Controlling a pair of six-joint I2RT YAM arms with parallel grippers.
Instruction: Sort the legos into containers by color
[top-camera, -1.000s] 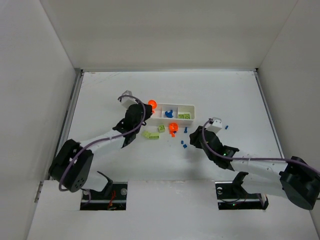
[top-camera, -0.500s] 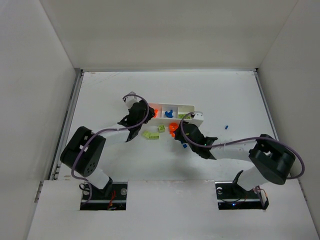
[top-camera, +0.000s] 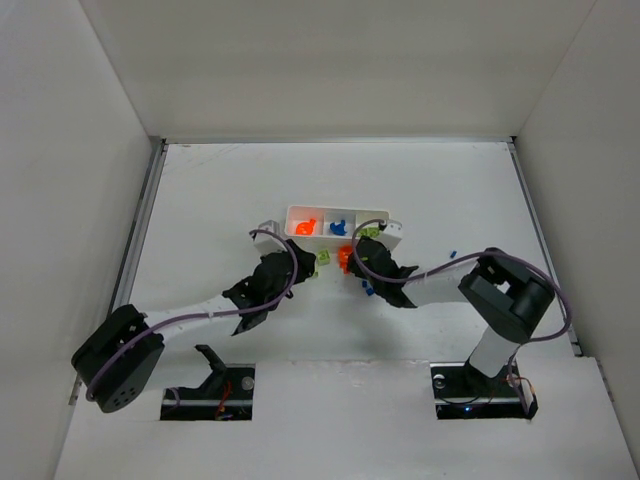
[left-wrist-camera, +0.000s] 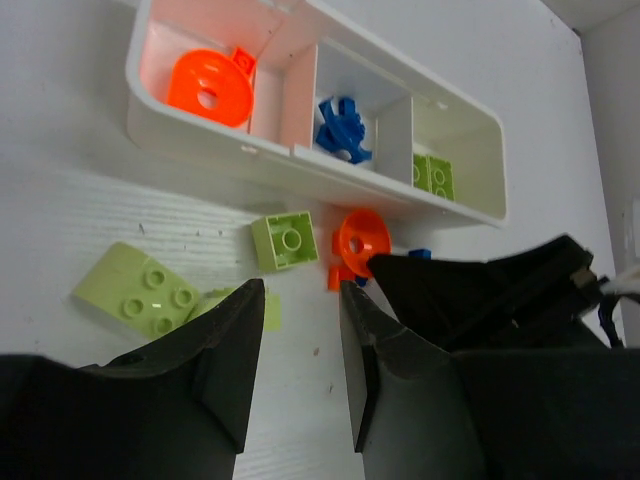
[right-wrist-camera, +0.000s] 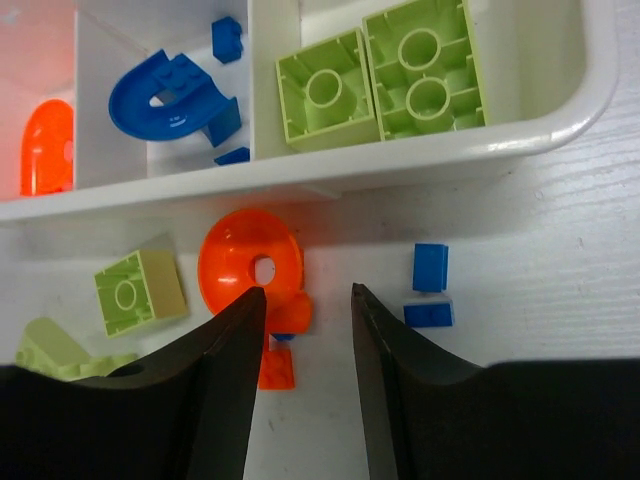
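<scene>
Surface: white table (top-camera: 200, 200), white walls around.
Tray: white tray (left-wrist-camera: 200, 148), upper left-wrist view; sorted orange disc (left-wrist-camera: 208, 88), blue pieces (left-wrist-camera: 340, 125), two green bricks (left-wrist-camera: 432, 175), one colour per compartment.
Loose: loose orange disc (right-wrist-camera: 250, 265), loose green brick (right-wrist-camera: 138, 290), blue bits (right-wrist-camera: 430, 268) below the tray.
Left gripper (left-wrist-camera: 300, 290): jaws parted, empty.
Right gripper (right-wrist-camera: 308, 300): jaws parted, empty, beside the loose orange disc.
Handling: we judge them light, stiff, slick; pinch the disc's rim.
Hidden: the grippers block our lower frames.

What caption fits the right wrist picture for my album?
Open right gripper facing an orange disc just outside the white tray.
</scene>
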